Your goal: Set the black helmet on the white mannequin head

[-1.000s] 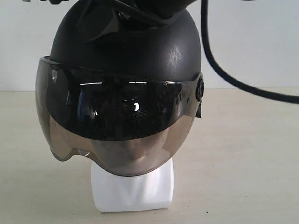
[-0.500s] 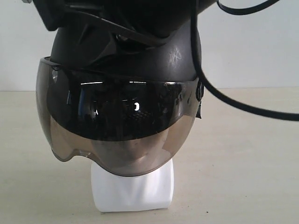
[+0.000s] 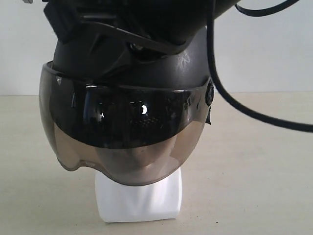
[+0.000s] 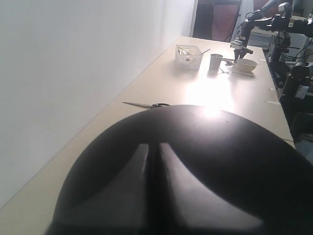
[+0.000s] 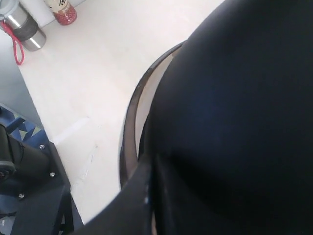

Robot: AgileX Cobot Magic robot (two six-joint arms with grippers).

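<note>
The black helmet [image 3: 161, 68] sits over the white mannequin head, whose face [image 3: 139, 157] shows dimly through the smoky visor [image 3: 122, 132]. Only the head's blocky neck base [image 3: 139, 200] is uncovered. Black arm parts [image 3: 132, 24] press on the crown from above. In the left wrist view my left gripper [image 4: 152, 147] is shut, its fingers lying flat on the helmet shell [image 4: 225, 161]. In the right wrist view my right gripper [image 5: 152, 164] looks shut, held against the helmet's side [image 5: 234, 112] beside the visor rim [image 5: 128, 127].
A black cable [image 3: 244, 93] loops down to the right of the helmet. Behind it on the long table lie scissors [image 4: 146, 105], a white basket [image 4: 189, 55], a cup [image 4: 216, 61] and a bowl [image 4: 246, 64]. A steel flask [image 5: 24, 29] and a bottle [image 5: 63, 12] stand near the table edge.
The arm parts have come down onto the helmet's crown and the cable has swung inward. The helmet has settled slightly lower and shifted a little right.
</note>
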